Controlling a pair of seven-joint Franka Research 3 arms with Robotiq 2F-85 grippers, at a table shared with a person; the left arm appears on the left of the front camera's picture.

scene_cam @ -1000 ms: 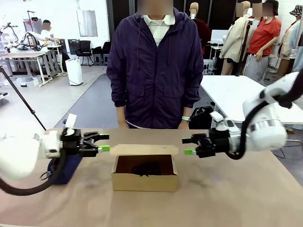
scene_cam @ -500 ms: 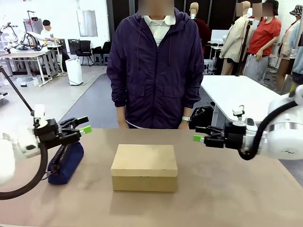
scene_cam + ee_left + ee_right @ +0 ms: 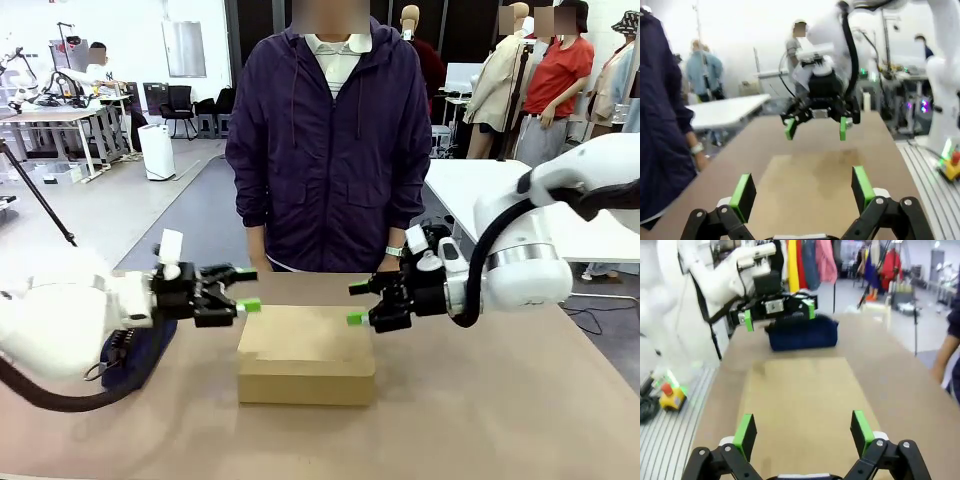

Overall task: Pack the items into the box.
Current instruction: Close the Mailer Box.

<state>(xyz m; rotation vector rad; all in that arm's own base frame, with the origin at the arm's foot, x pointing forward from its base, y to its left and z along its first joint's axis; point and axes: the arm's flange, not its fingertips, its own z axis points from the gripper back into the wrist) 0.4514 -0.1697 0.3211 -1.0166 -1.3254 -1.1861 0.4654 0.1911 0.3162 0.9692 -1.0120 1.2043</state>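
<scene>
At mid-tabletop [image 3: 480, 420] the box [image 3: 306, 352] sits with its lid down; the items are hidden, presumably inside. Left tool [image 3: 243, 291] and right tool [image 3: 356, 303] hover at the box's two far corners, facing each other, both released and empty. Judged step: closing, near the end of packing. Next move likely calls for pressing the lid flat, or withdrawing cleanly.

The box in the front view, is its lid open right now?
No, the box sits with its flap lid flat down, between both open grippers.
</scene>
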